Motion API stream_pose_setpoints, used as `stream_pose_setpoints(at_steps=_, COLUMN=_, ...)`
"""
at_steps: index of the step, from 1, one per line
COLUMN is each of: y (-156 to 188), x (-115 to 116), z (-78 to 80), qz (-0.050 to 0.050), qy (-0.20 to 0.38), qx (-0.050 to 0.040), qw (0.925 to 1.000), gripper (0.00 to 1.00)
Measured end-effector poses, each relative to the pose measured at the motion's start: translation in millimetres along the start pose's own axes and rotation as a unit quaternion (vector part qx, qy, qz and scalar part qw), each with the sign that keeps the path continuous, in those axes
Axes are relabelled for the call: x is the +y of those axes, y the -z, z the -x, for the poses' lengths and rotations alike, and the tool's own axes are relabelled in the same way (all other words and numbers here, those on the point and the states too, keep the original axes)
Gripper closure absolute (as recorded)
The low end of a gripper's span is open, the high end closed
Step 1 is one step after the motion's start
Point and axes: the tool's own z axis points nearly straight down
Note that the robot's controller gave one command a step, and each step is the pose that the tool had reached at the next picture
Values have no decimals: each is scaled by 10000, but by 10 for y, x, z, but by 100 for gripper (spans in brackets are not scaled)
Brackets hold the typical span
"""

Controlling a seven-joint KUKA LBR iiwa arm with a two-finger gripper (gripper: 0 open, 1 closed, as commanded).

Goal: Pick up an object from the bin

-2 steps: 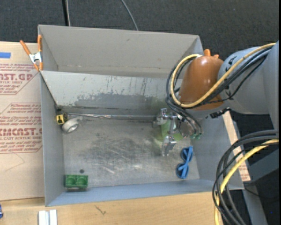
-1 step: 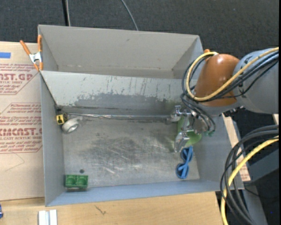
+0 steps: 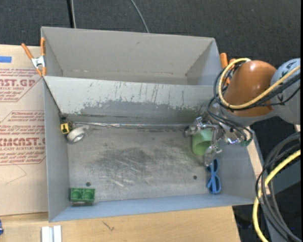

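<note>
pale green cylinder and blue piece, both partly under the arm

- grey metal bin: 1
- dark green studded block, front left corner: 1
- pale green cup-like piece, right side: 1
- long blue plastic piece, front right: 1
- small silver-white round thing, left side: 1
- tiny yellow bit just beside it: 1
- loose things total: 5

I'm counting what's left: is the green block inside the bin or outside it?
Inside. The green block lies on the floor of the bin, in its near left corner, within the walls.
</note>
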Motion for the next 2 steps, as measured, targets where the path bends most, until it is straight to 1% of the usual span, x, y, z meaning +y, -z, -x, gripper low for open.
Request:
stream_pose_setpoints(at_steps=1, y=8, x=32, z=30, qz=19, qy=11, qx=-28, qw=10000, gripper=100)
stream_pose_setpoints(at_steps=2, y=1333, x=-14, z=158, qz=-70, qy=-52, qx=28, qw=10000, gripper=100)
